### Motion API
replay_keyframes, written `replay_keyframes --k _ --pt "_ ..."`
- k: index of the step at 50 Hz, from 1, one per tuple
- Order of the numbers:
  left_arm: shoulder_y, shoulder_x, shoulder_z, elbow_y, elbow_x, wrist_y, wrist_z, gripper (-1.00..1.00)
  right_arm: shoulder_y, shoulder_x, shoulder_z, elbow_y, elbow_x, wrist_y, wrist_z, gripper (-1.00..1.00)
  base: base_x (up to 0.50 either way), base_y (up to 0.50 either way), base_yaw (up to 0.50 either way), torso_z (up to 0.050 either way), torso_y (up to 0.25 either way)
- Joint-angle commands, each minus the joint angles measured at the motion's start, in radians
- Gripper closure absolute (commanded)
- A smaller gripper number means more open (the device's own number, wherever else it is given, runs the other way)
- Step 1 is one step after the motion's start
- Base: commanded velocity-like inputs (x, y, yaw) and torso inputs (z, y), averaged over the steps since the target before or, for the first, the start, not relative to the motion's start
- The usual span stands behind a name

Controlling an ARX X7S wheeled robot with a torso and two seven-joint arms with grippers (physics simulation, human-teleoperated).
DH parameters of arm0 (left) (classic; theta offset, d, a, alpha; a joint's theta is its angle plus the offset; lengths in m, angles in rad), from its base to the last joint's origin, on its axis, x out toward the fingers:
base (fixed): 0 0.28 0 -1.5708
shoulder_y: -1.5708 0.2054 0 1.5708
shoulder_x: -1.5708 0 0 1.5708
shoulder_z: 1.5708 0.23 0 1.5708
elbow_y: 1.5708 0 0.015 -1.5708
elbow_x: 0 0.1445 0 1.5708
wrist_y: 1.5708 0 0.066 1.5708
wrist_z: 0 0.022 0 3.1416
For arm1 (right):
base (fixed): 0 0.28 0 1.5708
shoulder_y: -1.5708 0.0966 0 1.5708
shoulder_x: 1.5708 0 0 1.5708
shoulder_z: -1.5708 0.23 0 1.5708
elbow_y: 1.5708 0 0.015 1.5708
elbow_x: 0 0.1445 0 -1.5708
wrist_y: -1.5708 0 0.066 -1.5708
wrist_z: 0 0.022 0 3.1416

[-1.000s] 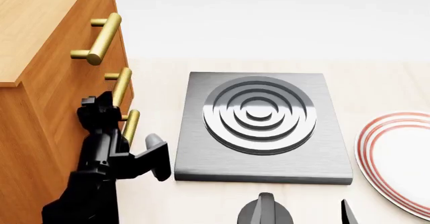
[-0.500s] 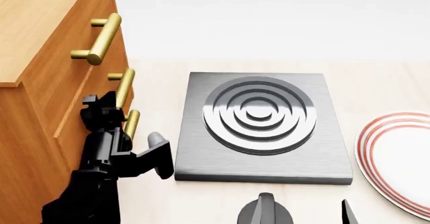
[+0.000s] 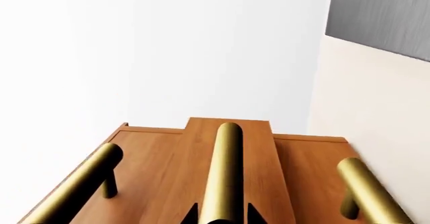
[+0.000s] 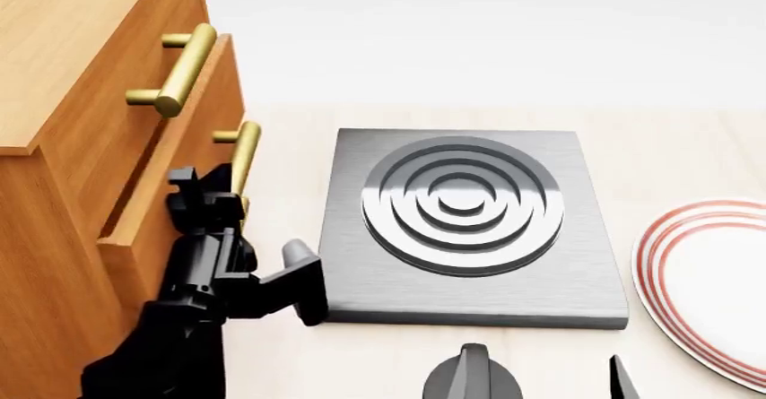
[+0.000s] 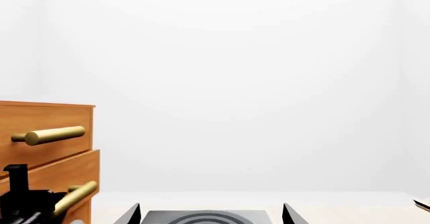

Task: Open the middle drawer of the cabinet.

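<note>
The orange-brown cabinet (image 4: 72, 76) stands at the left. Its middle drawer (image 4: 168, 202) is slid out a little, its front standing proud of the cabinet face. My left gripper (image 4: 222, 200) is shut on the lower part of the middle drawer's brass bar handle (image 4: 244, 152). In the left wrist view the handle (image 3: 225, 168) runs between my fingertips (image 3: 190, 215), with the outer drawers' handles on either side. My right gripper (image 5: 210, 216) is open and empty, low at the near edge, and shows in the head view (image 4: 544, 377).
A grey hotplate (image 4: 467, 229) with raised rings lies beside the cabinet, close to my left arm. A white plate with red rings (image 4: 706, 282) sits at the right edge. The top drawer's handle (image 4: 186, 67) sticks out above my left gripper.
The middle drawer has slid out of the cabinet toward the hotplate, with my left gripper and its handle moving with it. The right arm has not moved.
</note>
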Motion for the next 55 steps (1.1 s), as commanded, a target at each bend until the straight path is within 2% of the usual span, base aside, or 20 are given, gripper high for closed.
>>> replay_keyframes --k 1,55 --pt "0.018 0.024 0.017 0.098 0.092 -0.009 -0.011 1.00 0.003 0.004 -0.004 -0.004 0.003 0.003 0.005 -1.00 0.00 0.00 0.00 0.000 0.000" --pt "0.017 0.024 0.022 0.430 0.217 -0.177 0.063 1.00 -0.001 0.027 0.001 -0.010 0.029 -0.012 0.025 -1.00 0.00 0.00 0.00 0.000 0.002"
